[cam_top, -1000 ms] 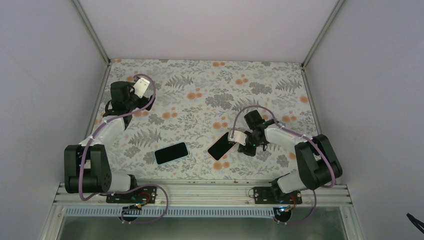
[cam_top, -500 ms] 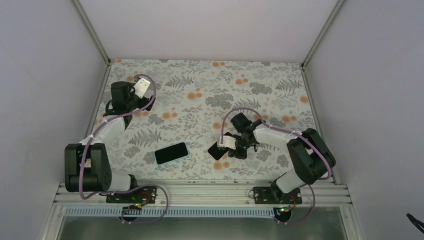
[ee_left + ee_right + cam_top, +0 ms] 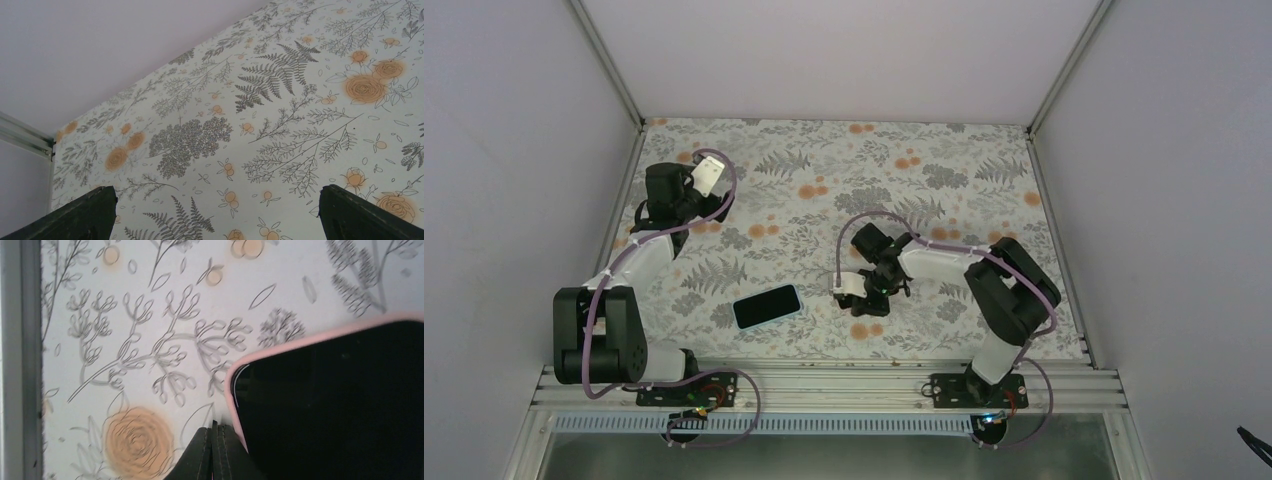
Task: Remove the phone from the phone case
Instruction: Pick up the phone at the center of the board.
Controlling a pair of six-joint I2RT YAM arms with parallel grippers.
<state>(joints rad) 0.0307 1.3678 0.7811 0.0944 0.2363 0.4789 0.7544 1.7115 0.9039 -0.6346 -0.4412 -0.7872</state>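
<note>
Glossy black phone [image 3: 335, 405] sits in a pink, round-cornered case [image 3: 300, 342] on the floral table [image 3: 150, 315]. Right claw [image 3: 214, 429] pinched together beside its rim; left claw [image 3: 215, 195] spread wide apart.

You have a floral cloth [image 3: 824, 170] covering the table, printed with grey ferns and orange roses. On it, near the front edge and left of centre, a dark-screened phone with a pale rim [image 3: 767, 306] lies flat, face up and turned at a slant. Plain lilac walls [image 3: 844, 50] close in the back and both sides. Two metal posts [image 3: 609, 65] rise from the far corners. A metal rail [image 3: 824, 385] runs along the near edge.
</note>
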